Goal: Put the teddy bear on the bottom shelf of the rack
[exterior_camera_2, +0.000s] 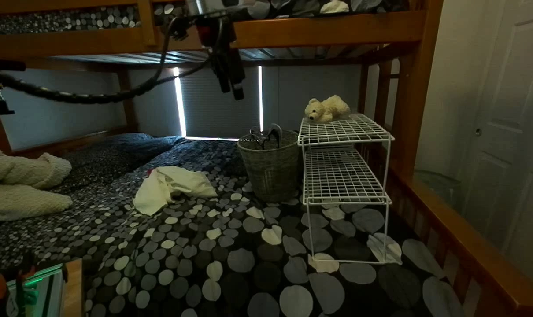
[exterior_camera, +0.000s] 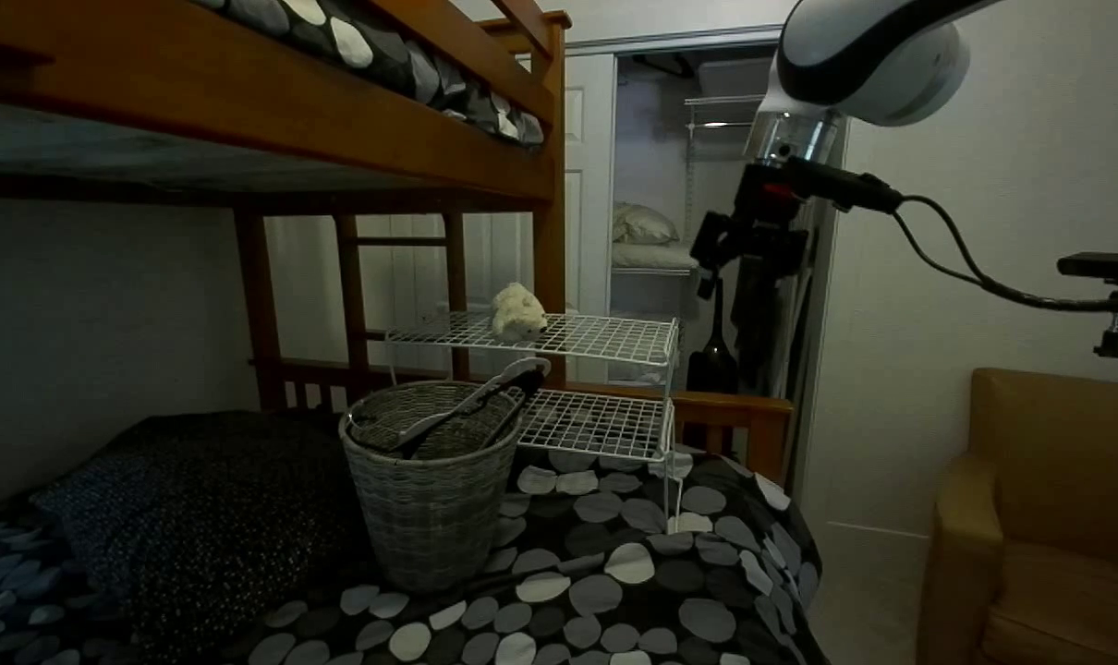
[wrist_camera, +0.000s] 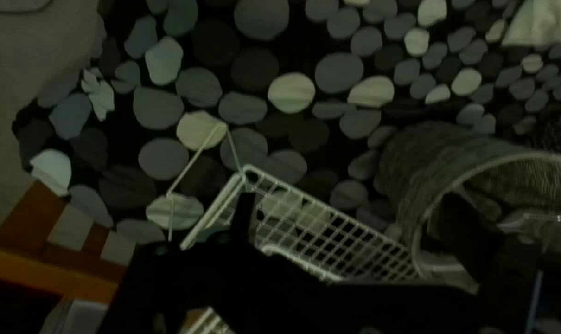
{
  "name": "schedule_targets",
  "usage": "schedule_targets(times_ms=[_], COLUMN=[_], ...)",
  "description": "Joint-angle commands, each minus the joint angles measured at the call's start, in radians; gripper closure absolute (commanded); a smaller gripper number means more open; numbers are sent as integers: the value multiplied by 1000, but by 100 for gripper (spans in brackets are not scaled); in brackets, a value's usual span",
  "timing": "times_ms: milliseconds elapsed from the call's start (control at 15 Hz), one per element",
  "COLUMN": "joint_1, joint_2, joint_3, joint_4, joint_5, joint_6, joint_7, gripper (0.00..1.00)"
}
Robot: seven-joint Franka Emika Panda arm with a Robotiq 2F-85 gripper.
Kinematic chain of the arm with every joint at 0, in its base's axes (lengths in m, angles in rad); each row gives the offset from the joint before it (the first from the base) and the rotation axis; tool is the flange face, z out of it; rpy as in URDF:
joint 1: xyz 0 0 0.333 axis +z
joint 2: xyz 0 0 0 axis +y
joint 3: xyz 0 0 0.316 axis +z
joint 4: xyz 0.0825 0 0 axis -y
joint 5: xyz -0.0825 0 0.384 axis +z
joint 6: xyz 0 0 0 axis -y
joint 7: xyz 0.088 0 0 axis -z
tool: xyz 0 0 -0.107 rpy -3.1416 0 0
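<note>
The rack [exterior_camera_2: 346, 203] stands on the bedspread [exterior_camera_2: 231, 264], the teddy bear [exterior_camera_2: 328, 108] lying on its top shelf [exterior_camera_2: 357, 129], the lower shelf [exterior_camera_2: 343, 178] directly beneath. In an exterior view the basket [exterior_camera_2: 271, 176] stands just left of the rack, also on the bedspread; whether the two touch cannot be told. Hangers [exterior_camera: 465, 406] lie in the basket. Farther left lies a cloth [exterior_camera_2: 178, 182], then, at the view's edge, a blanket [exterior_camera_2: 24, 202]. The blind [exterior_camera_2: 222, 105] is behind the basket, and the end effector [exterior_camera_2: 231, 92] is higher than the rack, to its left. In an exterior view the basket is before the rack's left part, the closet [exterior_camera: 651, 148] behind and to the right, and an armchair [exterior_camera: 1030, 526] far right.
</note>
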Motion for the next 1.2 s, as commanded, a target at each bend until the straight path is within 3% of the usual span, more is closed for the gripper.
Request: schedule_targets(times_ms=[0,200,467,600,667,1133], joint_1=[-19,-27,7,33,29,39], joint_2=[172,318,512,604,505,537], joint_3=[21,39,49,43,29,26], joint_4=[236,434,685,801,664,688], joint_5=[-45,-133,-257,-245,-224,-194], joint_6=[131,168,22,-45,35,56], joint_7=[68,119,193,217,178,181], gripper=[0,0,0,0,0,0])
